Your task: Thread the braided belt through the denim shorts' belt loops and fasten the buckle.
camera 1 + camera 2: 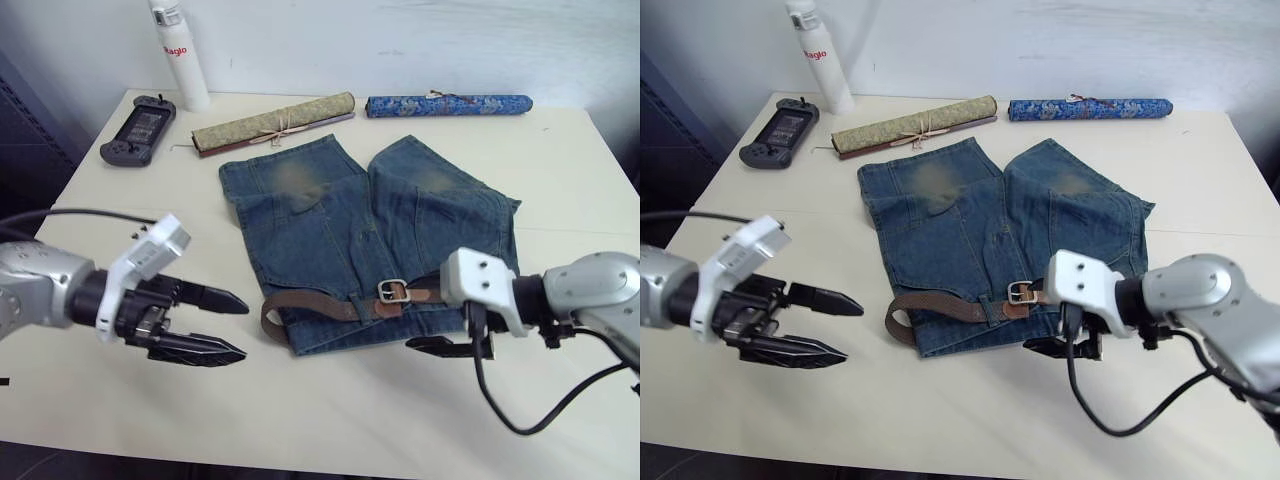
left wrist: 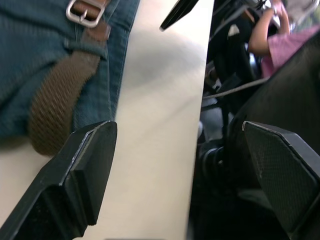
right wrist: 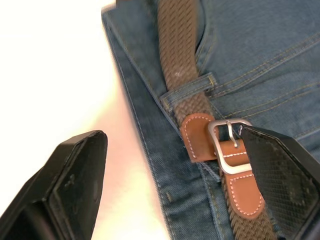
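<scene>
Left gripper (image 1: 215, 325): released, jaws spread, hovering over bare table (image 1: 330, 420) near-left, apart from the belt's loop.
Right gripper (image 3: 172, 185): released, hanging over the near waistband, empty.
Braided belt (image 1: 320, 304): lies along the near edge of the denim shorts (image 1: 350, 230), under one belt loop (image 3: 192, 86), curling out at the left.
Buckle (image 3: 229, 146): looks fastened, just right of centre.
Advice: check the remaining loops before letting go; lift straight up, avoid snagging the strap.
Far edge: two rolls, a bottle, a handheld console.
</scene>
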{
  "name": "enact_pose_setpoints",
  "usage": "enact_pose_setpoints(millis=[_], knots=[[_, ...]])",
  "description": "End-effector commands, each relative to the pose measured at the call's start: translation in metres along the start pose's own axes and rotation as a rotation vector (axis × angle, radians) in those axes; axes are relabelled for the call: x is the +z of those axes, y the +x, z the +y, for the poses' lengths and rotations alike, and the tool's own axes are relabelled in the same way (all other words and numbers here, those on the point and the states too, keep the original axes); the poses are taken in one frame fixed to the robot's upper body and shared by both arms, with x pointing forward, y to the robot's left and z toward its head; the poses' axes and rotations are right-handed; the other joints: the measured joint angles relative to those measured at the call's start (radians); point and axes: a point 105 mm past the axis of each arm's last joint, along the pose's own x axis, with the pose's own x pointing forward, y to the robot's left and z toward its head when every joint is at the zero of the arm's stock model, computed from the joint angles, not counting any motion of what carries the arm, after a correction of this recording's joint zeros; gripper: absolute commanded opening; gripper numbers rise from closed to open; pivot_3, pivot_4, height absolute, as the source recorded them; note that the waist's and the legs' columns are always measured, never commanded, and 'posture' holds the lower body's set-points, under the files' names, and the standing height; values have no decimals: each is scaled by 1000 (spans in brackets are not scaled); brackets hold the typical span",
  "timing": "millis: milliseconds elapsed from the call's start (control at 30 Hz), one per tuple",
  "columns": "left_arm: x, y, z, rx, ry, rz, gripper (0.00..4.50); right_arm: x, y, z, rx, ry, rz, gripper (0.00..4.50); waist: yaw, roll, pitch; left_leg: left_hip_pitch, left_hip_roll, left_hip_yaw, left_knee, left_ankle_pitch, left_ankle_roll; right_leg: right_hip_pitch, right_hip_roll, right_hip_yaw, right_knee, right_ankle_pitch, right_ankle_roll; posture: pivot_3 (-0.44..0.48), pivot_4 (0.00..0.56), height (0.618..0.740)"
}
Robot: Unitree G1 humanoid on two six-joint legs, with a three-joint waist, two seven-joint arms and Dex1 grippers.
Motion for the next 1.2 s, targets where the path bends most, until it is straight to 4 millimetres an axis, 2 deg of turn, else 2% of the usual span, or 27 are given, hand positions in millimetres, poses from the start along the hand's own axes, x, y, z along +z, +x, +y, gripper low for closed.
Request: enact_pose_setpoints(millis=[33,100,200,300,733,933,1200], knots=[[4,-3,9,4,104,53,4500,0,12,10,-31,-166,7,3178,-2,0,0,0,0,0,0,0,1,0,0,0,0,0,0,0,150,686],[8,-3,16,12,155,66,4500,-6,18,12,-57,-232,23,2305,-2,0,0,0,0,0,1,1,2,0,0,0,1,0,0,0,150,686],[15,3,31,48,231,64,4500,-13,24,8,-115,-311,31,2305,-1,-1,0,0,0,1,2,3,2,0,0,0,3,1,1,0,150,686],[18,7,37,50,246,58,4500,-15,27,5,-153,-352,28,2305,-3,-1,1,0,0,1,4,4,2,0,0,1,6,1,2,0,150,686],[19,18,47,69,252,33,4500,-29,36,-14,-214,-397,71,2305,-3,-2,1,1,0,0,6,6,3,0,0,1,11,1,2,0,150,686],[21,18,50,84,257,28,4500,-32,43,-13,-210,-414,73,2305,-3,-2,1,1,0,0,8,6,3,1,0,1,11,1,2,0,150,686],[20,16,55,108,258,31,4500,-30,42,-11,-252,-446,64,2305,-3,-2,0,1,0,0,12,6,3,1,0,1,15,1,2,0,150,686]])
